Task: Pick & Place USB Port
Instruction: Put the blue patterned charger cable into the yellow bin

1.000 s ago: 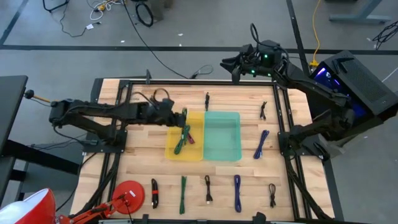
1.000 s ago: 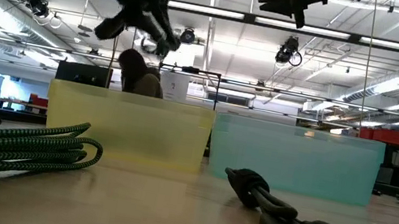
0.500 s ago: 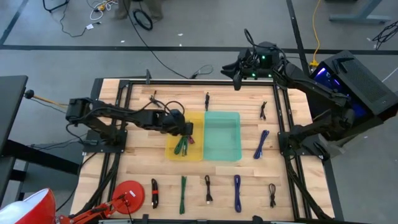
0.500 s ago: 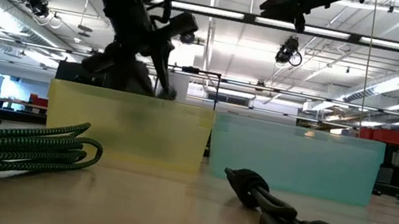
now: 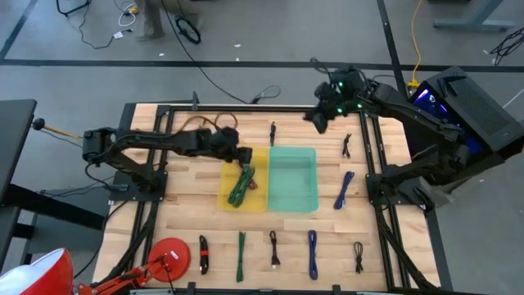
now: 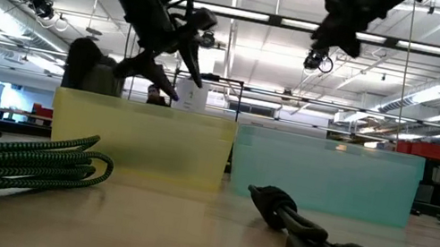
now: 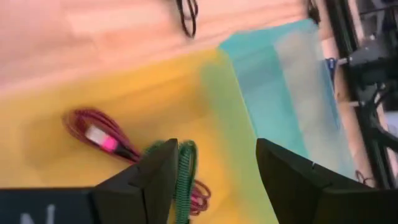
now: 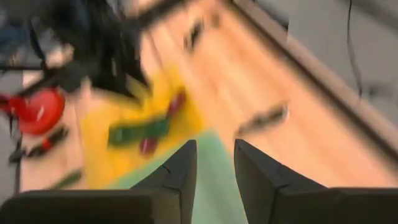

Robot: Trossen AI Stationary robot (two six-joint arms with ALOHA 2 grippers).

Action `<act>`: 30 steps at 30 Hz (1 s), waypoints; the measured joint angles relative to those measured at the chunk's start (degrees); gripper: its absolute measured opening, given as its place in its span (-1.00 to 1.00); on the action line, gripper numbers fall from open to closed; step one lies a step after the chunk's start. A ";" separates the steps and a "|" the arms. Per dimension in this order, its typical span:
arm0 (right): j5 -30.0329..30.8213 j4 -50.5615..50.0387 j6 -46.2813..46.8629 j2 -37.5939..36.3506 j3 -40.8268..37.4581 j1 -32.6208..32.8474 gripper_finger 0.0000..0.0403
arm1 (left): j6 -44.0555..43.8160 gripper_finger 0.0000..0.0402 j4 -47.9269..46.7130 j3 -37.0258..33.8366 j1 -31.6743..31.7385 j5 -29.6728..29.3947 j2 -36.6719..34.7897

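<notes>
Wooden slats make up the table [image 5: 188, 209], fenced by a dark metal frame [image 5: 246, 109] along its edges, with grey floor all round. Open board lies between the two bins and the rows of cables near the far and near edges.

At the middle sit the yellow bin [image 5: 225, 195] and the teal bin [image 5: 292, 179], touching side by side; the teal one holds nothing visible. Inside the yellow bin lie a green braided USB cable [image 5: 241, 185] and a red cable [image 7: 99, 134], touching each other.

Reaching in from the left edge, the left arm carries the left gripper [image 5: 242, 156] above the yellow bin's far rim, fingers spread wide and holding nothing; the green cable lies just below it. The right gripper [image 5: 316, 119] hangs high over the far frame rail, beyond the teal bin; its fingers [image 8: 180, 177] stand partly apart with nothing seen between them, though this view is blurred.

Small cables dot the board: blue cable [image 5: 344, 189] right of the teal bin, black cable [image 5: 273, 131] at the far side, another green cable [image 5: 241, 245] at the near row. A red round object [image 5: 170, 256] sits at the near left corner.
</notes>
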 joint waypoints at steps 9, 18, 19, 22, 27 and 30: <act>12.36 -18.64 18.58 -6.01 -0.02 8.92 -0.46 | 15.92 0.12 0.84 -0.08 9.63 6.62 -8.62; 20.02 -27.98 45.61 -7.19 -4.53 21.89 -0.46 | 24.84 0.12 0.40 -0.02 15.93 16.31 -11.39; 19.71 -27.92 47.94 -7.22 -5.92 23.31 -0.46 | 25.29 0.12 0.02 -0.02 16.28 17.26 -11.39; 18.19 -27.87 55.19 -7.24 -9.74 26.94 -0.46 | 26.93 0.12 -0.18 -0.02 16.88 19.35 -11.39; 15.93 -27.79 64.75 -7.31 -16.80 31.61 -0.46 | 29.28 0.12 -1.06 -0.02 17.50 20.08 -11.39; 14.59 -27.84 70.36 -7.30 -21.40 33.80 -0.46 | 29.31 0.12 -1.07 -0.02 18.22 21.29 -11.38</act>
